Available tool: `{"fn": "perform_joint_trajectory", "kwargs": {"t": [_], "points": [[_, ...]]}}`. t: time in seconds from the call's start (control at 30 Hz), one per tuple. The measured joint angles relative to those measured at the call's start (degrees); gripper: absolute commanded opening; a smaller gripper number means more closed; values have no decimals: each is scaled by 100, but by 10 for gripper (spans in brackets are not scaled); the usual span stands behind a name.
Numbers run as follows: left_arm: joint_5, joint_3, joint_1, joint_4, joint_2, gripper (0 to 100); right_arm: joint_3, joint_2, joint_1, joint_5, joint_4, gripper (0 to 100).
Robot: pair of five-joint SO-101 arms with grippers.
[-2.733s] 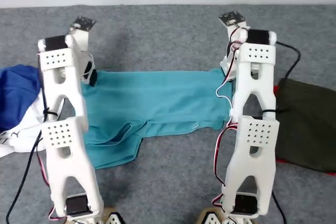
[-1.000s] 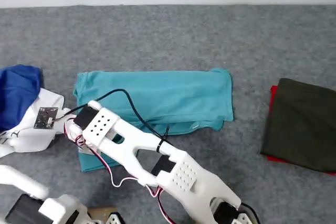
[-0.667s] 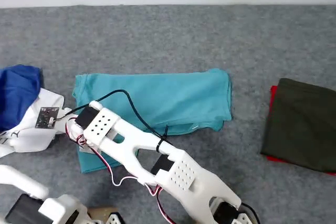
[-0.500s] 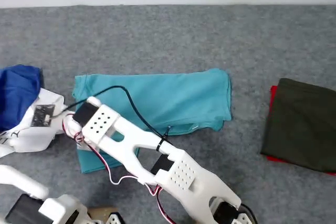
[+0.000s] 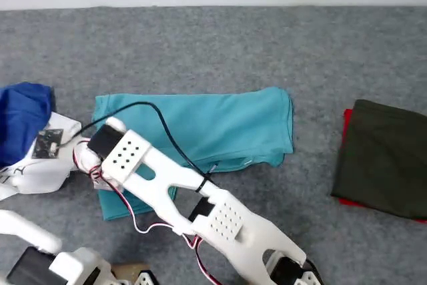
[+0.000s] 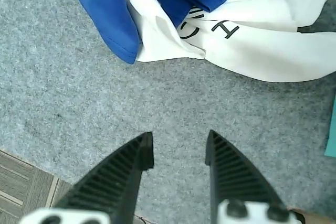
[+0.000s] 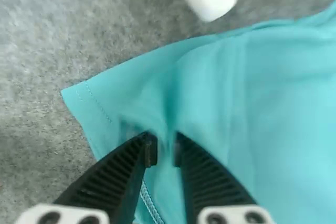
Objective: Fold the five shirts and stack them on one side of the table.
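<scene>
Right gripper (image 7: 164, 148): jaws nearly closed, pinching a small raised fold of the teal shirt (image 5: 220, 125) just inside its hemmed corner. The fabric bunches up between the two fingers.

Right arm (image 5: 180, 195): it reaches diagonally across the grey mat (image 5: 220, 45) and lies over the teal shirt's left end.

Teal shirt: mid-table, folded into a wide band, with a lower flap showing beneath the arm.

Left gripper (image 6: 178, 148): jaws apart and holding nothing. It hangs over bare mat, near the edge of the blue shirt (image 6: 105, 19) and the white shirt (image 6: 252, 40).

Blue shirt and white shirt: heaped unfolded at the table's left edge. The blue one lies partly on the white one, and the white one is just beside the teal shirt.

Right side of the table: a folded olive shirt (image 5: 383, 158) lies on a red shirt (image 5: 347, 119), of which a thin edge shows. This stack is well apart from the teal shirt.
</scene>
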Motion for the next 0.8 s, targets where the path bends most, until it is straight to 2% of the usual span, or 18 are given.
{"fn": "perform_joint_trajectory", "kwargs": {"t": [0.2, 0.57, 0.7, 0.8], "points": [[0, 0, 0, 0, 0, 173, 0, 18, -70, -308, 290, 211], [0, 0, 0, 0, 0, 173, 0, 132, -448, -387, 607, 214], [0, 0, 0, 0, 0, 173, 0, 325, -519, -387, 607, 278], [0, 0, 0, 0, 0, 173, 0, 396, -545, -387, 607, 288]]}}
